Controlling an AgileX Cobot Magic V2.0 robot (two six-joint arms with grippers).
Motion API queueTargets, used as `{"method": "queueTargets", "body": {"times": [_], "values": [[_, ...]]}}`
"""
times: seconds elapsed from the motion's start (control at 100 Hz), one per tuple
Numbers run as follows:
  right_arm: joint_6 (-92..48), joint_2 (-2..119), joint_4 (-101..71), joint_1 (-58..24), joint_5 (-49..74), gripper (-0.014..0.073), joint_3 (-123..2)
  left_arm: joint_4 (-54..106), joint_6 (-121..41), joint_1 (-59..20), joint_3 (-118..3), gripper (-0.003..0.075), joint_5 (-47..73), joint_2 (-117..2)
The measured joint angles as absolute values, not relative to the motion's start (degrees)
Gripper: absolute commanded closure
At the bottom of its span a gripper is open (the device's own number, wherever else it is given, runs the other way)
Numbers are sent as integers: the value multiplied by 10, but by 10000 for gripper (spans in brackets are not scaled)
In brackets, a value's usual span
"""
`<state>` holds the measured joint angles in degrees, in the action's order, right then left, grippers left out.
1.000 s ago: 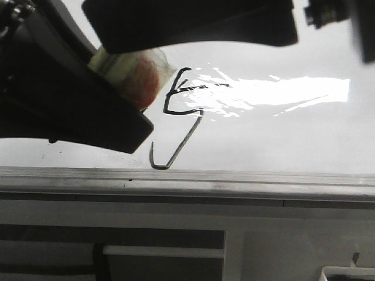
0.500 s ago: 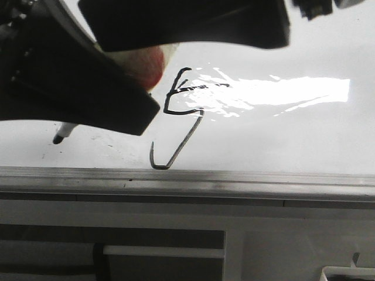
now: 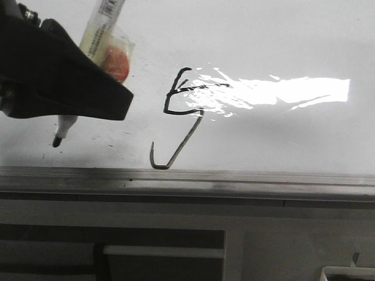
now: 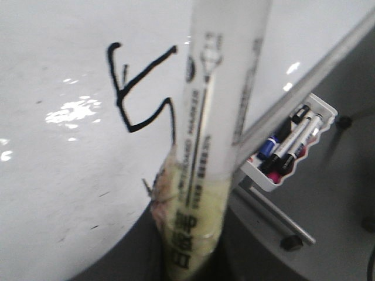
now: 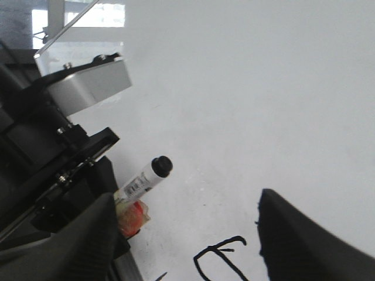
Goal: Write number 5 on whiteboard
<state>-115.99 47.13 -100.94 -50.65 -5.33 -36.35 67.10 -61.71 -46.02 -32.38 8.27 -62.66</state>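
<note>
Pincer of the left arm [image 3: 88,88] is clamped on a whiteboard marker [image 3: 96,38], whose yellowish barrel slants up out of the black fingers while its dark tip [image 3: 57,141] points down at the whiteboard [image 3: 281,35], close over the surface; whether it touches cannot be told. The number 5 [image 3: 179,117] is drawn near the board's front edge: a crooked angular head, then a long slanted tail running down to a small hook just above the grey frame rail [image 3: 234,178]. From the marker tip the figure lies to the right, apart from it, with bare board between; its long axis follows the tail, leaning from upper right to lower left. In the right wrist view the right pincer [image 5: 184,234] stands spread with nothing between its fingers, hanging over the board above the figure. The left arm is the nearer one to the figure and the only one holding a pen. Judging by the closed strokes, the writing looks done. A tray of spare markers [image 4: 290,146] hangs off the board's edge.
</note>
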Motion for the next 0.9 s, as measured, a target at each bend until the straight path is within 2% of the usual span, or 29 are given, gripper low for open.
{"method": "queueTargets", "body": {"times": [0.06, 0.07, 0.08, 0.13, 0.14, 0.15, 0.38, 0.9], "values": [[-1160, 459, -1017, -507, -75, 452, -364, 700, -617, -460, -316, 741, 51, -627], [-1160, 457, -1019, -507, -78, 452, -364, 703, -617, -460, -316, 741, 47, -627], [-1160, 455, -1021, -507, -83, 503, -364, 710, -617, -460, -314, 741, 44, -627], [-1160, 447, -1027, -507, -102, 622, -364, 733, -617, -460, -312, 741, 18, -627], [-1160, 446, -1027, -507, -105, 622, -364, 736, -617, -460, -312, 741, 15, -627], [-1160, 445, -1028, -507, -110, 669, -364, 742, -617, -460, -311, 741, 12, -627], [-1160, 438, -1039, -507, -172, 658, -364, 803, -617, -460, -311, 741, -32, -648], [-1162, 438, -1052, -507, -191, 658, -364, 833, -615, -467, -322, 741, -62, -715]]}}
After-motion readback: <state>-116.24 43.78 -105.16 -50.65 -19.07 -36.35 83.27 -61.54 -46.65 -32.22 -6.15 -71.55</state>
